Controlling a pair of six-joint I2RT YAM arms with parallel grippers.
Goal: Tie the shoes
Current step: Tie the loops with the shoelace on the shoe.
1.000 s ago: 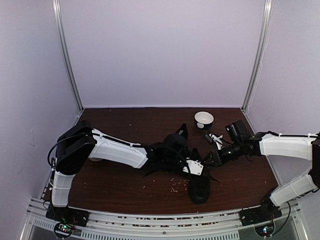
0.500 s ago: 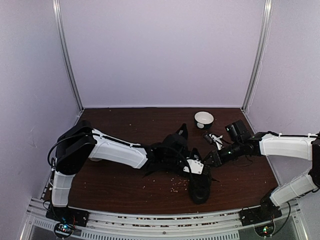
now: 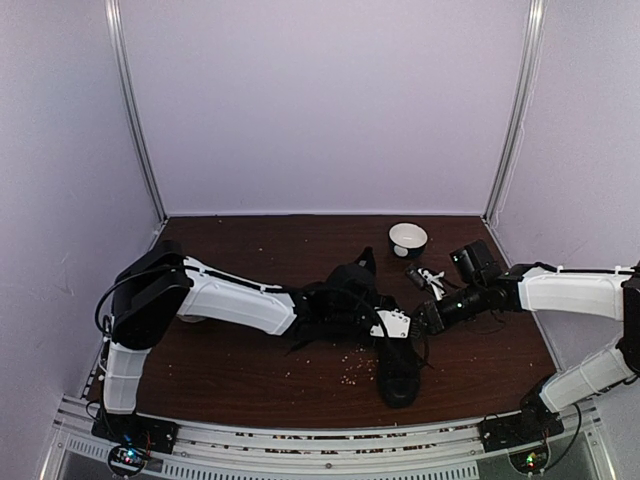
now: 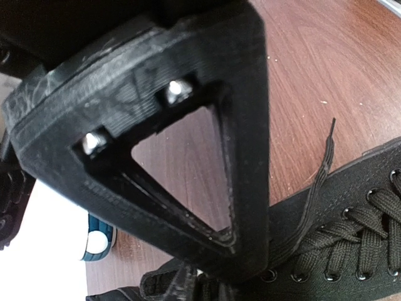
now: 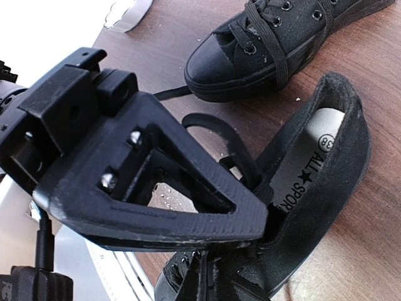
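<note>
- The table (image 3: 240, 250) is dark brown wood. The two arms meet a little to the right of its centre, the left arm reaching in from 9 o'clock and the right arm from 3 o'clock.
- The near shoe (image 3: 399, 380), all black, lies at about 5 o'clock from the table's centre. It lies lengthwise toward 6 o'clock, close to the front edge.
- The far shoe (image 3: 357, 272) sits near the centre, at 11 o'clock of the near shoe, and is largely covered by the left arm's wrist.
- The left gripper (image 3: 397, 327) hangs over the 12 o'clock end of the near shoe.
- In its wrist view one black triangular finger fills the frame, so I cannot tell how wide the jaws stand or whether they hold anything.
- Crossed laces (image 4: 341, 235) and eyelets show at 4 o'clock of that finger. A loose lace end (image 4: 327, 150) trails over bare wood toward 12 o'clock.
- The right gripper (image 3: 426, 321) is just beside the left one, at 1 o'clock of the near shoe, with its fingers fully together.
- In its wrist view the tip sits at the shoe's opening, beside the white printed insole (image 5: 307, 163). A lace loop (image 5: 216, 128) arcs close by, but I cannot see whether any lace is pinched.
- A white bowl (image 3: 408, 238) stands at 1 o'clock toward the back, well apart from the shoes.
- Pale crumbs (image 3: 350, 372) are scattered at 9 o'clock of the near shoe.
</note>
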